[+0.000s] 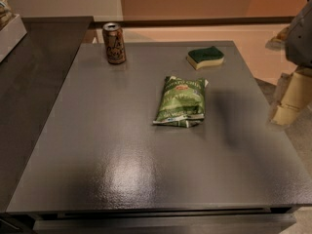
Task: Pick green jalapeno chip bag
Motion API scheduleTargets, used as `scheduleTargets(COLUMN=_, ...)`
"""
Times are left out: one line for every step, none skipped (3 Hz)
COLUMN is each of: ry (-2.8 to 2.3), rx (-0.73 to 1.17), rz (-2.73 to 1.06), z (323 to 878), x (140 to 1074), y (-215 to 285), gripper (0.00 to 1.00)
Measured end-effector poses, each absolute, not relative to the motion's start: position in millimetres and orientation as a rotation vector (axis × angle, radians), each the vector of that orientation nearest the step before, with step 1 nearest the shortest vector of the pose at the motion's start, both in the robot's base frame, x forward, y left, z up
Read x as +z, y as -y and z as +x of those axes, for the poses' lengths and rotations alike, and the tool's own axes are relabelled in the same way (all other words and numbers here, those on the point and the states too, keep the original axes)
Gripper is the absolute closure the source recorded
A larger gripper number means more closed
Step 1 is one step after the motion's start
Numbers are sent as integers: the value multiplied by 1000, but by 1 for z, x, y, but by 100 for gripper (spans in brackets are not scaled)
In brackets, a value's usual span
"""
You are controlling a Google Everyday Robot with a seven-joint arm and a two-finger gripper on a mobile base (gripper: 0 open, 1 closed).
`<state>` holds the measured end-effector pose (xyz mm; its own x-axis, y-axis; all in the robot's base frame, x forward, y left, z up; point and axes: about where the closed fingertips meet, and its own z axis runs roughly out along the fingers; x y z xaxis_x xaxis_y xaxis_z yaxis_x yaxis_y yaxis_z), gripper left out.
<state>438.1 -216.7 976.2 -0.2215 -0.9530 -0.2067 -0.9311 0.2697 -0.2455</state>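
**Bag untouched: the pick is not yet begun**

The tabletop (122, 169) is taking up most of the view. It is a flat, dark grey slab with a fine pebbled finish, throwing back a pale sheen toward its near edge.

The gripper (290, 101) is hanging beyond the right edge, off the table altogether. It is a blocky, cream-coloured form that looks like hard plastic, and it is spread wide open. It is sitting well apart from the green jalapeno chip bag (181, 101), so nothing of the task is looking done. As I am judging it, the reach, the grasp and the lift are all remaining.

The bag is lying flat near the middle of the tabletop, a little toward the far-right corner, with its length running from far edge to near edge. It is showing as glossy, crinkled green film — a red logo near its far end, a pale crimped seam at the near end.

The can (114, 43) is standing upright near the far-left corner, a smooth brown-printed cylinder. The sponge (205, 56) is resting near the far edge toward the right — soft, wavy-edged, green over yellow.
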Motion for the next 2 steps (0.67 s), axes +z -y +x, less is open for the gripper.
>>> scheduleTargets(ry=-2220, rx=-112, rz=-1730, z=439, x=977, y=215, gripper=0)
scheduleTargets(ry=-2165, rx=-96, rz=-1776, z=458, x=973, y=207, gripper=0)
